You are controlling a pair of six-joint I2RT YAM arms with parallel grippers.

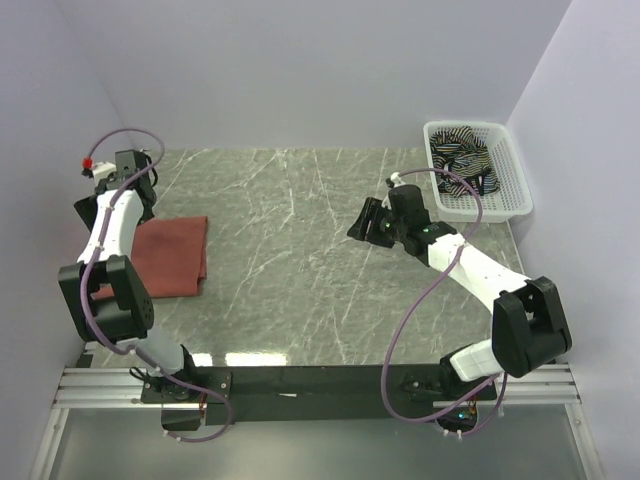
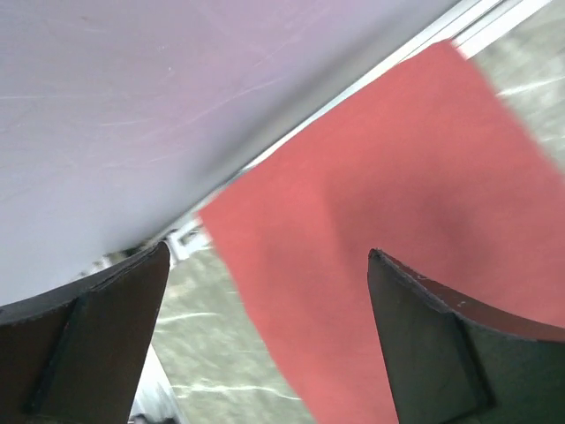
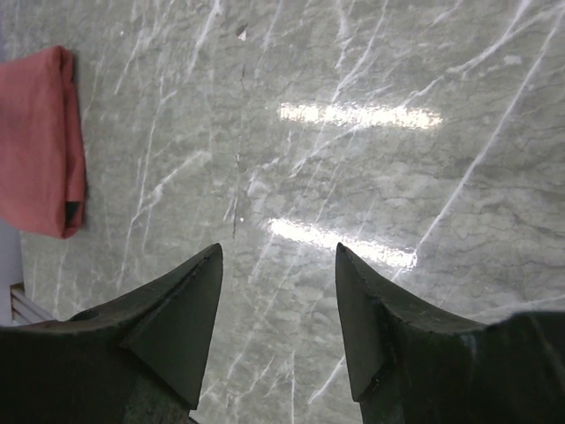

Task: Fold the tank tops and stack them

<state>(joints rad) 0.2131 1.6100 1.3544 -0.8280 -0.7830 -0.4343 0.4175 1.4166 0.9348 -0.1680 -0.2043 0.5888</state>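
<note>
Your left claw (image 2: 269, 344) stands released, jaws wide with nothing between them, hanging over the red top (image 2: 415, 230) close to the left wall. Your right claw (image 3: 278, 309) is likewise spread and empty, over bare counter (image 3: 397, 177) near the middle, well apart from any cloth. The red top lies folded flat by the counter's left edge, a tidy rectangle, so I judge it the base of the stack. The striped top (image 1: 462, 160) sits crumpled in the basket (image 1: 510, 195) at the far right corner, near the right claw. No tan top shows in any view. Expect the striped top to be light, limp and apt to bunch; a pinch takes only the layer you catch. Take it at a raised fold or, better, at a trimmed strap or hem, where the cloth is doubled. Lift it well clear of the basket's mesh wall, since a strap may snag there. On the counter, hold two corners, one per claw.
</note>
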